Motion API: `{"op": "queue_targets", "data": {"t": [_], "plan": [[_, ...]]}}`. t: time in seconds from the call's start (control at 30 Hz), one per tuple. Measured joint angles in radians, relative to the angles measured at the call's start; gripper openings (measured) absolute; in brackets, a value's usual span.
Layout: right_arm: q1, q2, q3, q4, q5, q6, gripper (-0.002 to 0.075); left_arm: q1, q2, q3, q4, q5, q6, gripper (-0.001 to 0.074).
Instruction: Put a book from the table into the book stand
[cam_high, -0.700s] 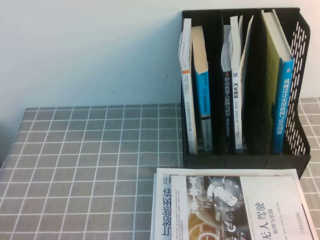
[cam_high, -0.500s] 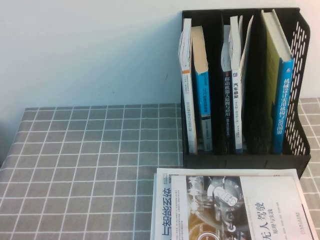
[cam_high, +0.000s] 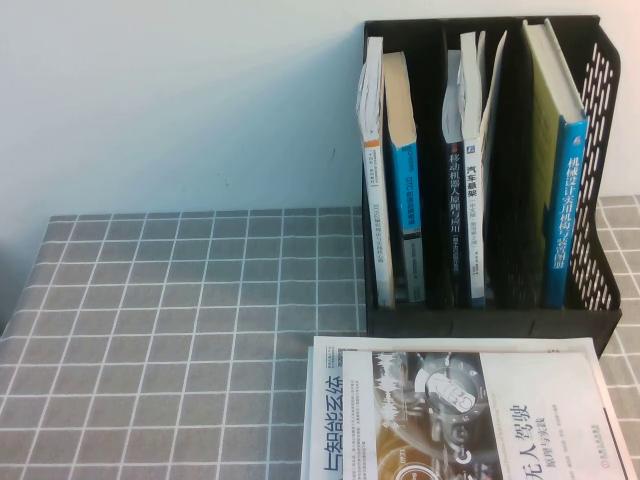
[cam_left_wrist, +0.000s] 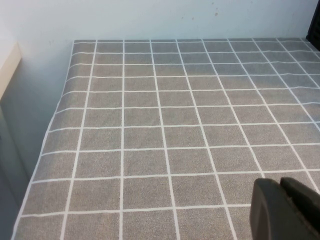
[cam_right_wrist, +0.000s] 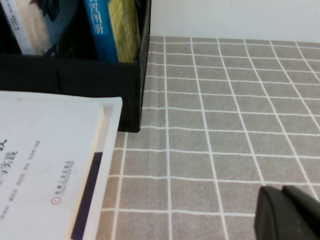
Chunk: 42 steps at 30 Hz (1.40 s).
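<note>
The book (cam_high: 460, 410), white with a grey-black machine graphic and a black Chinese title, lies flat on the grid-cloth table (cam_high: 180, 330) just in front of the black book stand (cam_high: 490, 315). Its corner also shows in the right wrist view (cam_right_wrist: 55, 165). The stand's corner (cam_right_wrist: 75, 80) shows there too. Neither arm shows in the high view. My left gripper (cam_left_wrist: 281, 186) is shut and empty above bare cloth. My right gripper (cam_right_wrist: 283, 193) is shut and empty above the cloth, to the right of the book and stand.
The stand holds several upright books, blue-spined ones (cam_high: 563, 210) among them, in its three slots. A pale wall (cam_high: 180, 100) rises behind the table. The table's left edge (cam_left_wrist: 47, 140) drops off beside the left gripper. Bare cloth lies left of the book.
</note>
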Motion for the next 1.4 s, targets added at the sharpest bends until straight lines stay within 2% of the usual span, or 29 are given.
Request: {"op": "queue_targets", "data": {"t": [0.4, 0.5, 0.77, 0.93, 1.27, 1.4], "plan": [[0.0, 0.0, 0.002, 0.0, -0.029, 0.0, -0.0003, 0.0, 0.0, 0.003, 0.0, -0.049, 0.0, -0.0003], [0.0, 0.0, 0.006, 0.0, -0.138, 0.0, -0.0003, 0.0, 0.0, 0.004, 0.0, -0.153, 0.0, -0.0003], [0.0, 0.0, 0.006, 0.0, -0.66, -0.01, -0.0003, 0.0, 0.0, 0.004, 0.0, -0.54, 0.0, -0.0003], [0.0, 0.0, 0.006, 0.0, -0.806, 0.004, -0.0003, 0.0, 0.0, 0.004, 0.0, -0.686, 0.0, -0.0003], [0.0, -0.001, 0.006, 0.0, -0.846, -0.019, -0.0003, 0.0, 0.0, 0.004, -0.001, -0.73, 0.0, -0.0003], [0.0, -0.001, 0.006, 0.0, -0.802, -0.023, -0.0003, 0.0, 0.0, 0.004, -0.001, -0.666, 0.002, -0.0003]]}}
